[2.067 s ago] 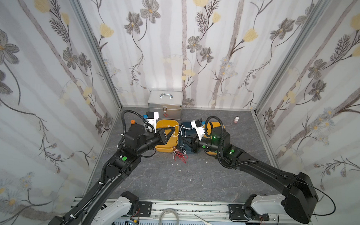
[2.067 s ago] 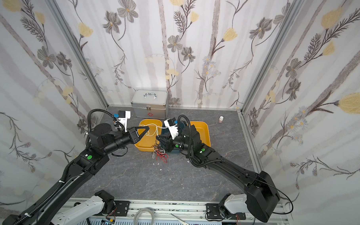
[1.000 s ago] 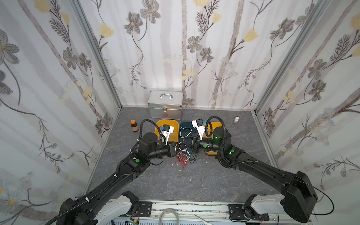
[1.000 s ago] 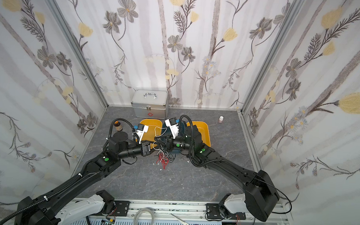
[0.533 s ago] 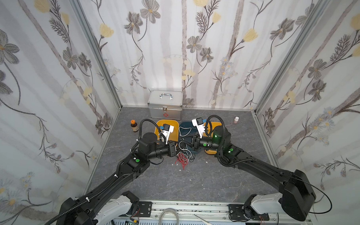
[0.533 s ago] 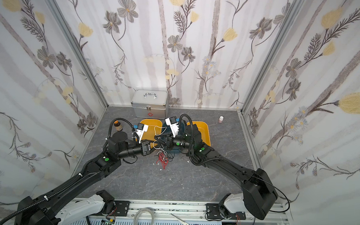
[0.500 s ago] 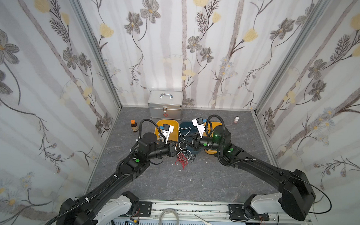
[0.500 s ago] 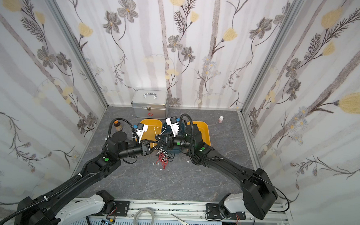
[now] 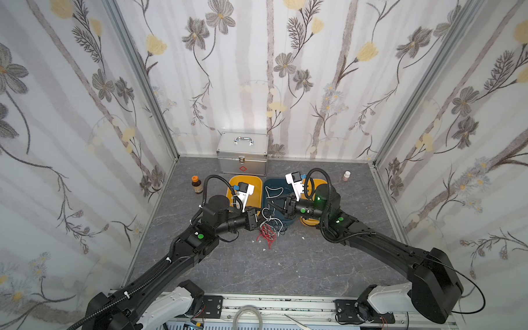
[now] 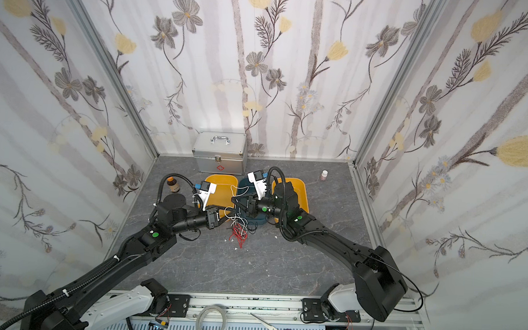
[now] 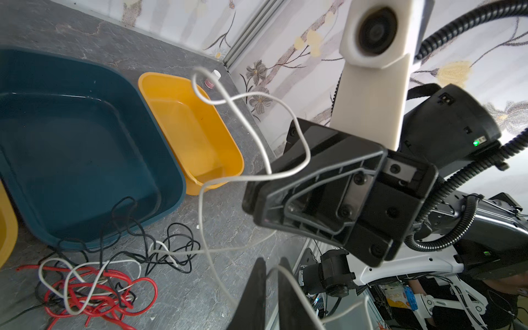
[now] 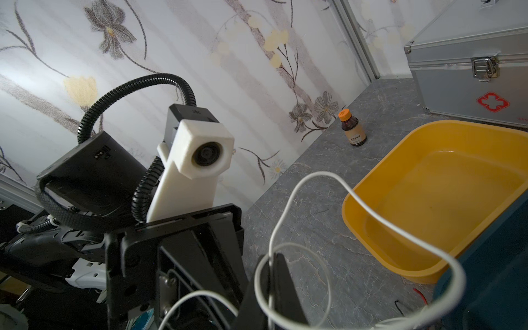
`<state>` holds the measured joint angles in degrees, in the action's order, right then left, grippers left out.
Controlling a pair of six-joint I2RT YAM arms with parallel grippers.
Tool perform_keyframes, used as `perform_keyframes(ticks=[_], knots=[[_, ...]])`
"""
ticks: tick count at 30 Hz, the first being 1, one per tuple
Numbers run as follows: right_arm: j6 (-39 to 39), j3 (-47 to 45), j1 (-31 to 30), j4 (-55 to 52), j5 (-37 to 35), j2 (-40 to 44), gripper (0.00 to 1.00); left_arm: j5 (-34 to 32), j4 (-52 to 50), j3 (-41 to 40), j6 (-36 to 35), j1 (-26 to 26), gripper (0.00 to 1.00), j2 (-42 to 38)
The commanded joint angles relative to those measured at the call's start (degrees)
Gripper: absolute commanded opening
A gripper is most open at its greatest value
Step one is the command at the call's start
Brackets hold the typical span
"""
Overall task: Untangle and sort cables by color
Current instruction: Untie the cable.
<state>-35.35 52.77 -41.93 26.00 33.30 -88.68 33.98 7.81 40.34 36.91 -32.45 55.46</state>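
Left end effector (image 11: 271, 261): pressed together and pinching a white cable (image 11: 200, 217) right at the fingertips, well above the worktop (image 9: 283, 263), just beside the tangle.
Right end effector (image 12: 275, 258): closed too, nipping white cable. It sits higher, above the near edge of the blue tub (image 11: 71, 148). I can't tell whether it's the very same strand.
White cable: loose curls hang in the air between the two end effectors and arch over the blue tub in both top views. A slack length trails down into the heap.
Cables (image 9: 267, 230): heaped on the worktop just in front of the blue tub, between the two arms.
Red cables (image 11: 94, 297): bunched in tight loops at the near side of the heap, with white strands threaded through them.
Black cables (image 11: 183, 225): looping beside the red ones, one strand climbing over the blue tub's near rim.
Left yellow tub (image 12: 443, 200): snug against the blue tub's left side.
Right yellow tub (image 11: 194, 128): against the blue tub's right side, partly under the right arm in the top views.
Metal case (image 9: 242, 153): at the back wall, behind the tubs.
Brown bottle (image 9: 197, 184): upright, left of the left yellow tub.
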Motion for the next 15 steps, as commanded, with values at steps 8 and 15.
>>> perform_keyframes(ticks=[8, 15], knots=[[-3.0, 1.9, -0.6, 5.4, 2.9, -2.4, 0.1, -1.3, -1.6, 1.0, -2.4, 0.5, 0.23, 0.6], [-3.9, 3.5, -1.8, 7.0, 4.0, -6.0, 0.1, -0.6, 1.5, 0.8, -2.0, 0.5, 0.24, 2.8]])
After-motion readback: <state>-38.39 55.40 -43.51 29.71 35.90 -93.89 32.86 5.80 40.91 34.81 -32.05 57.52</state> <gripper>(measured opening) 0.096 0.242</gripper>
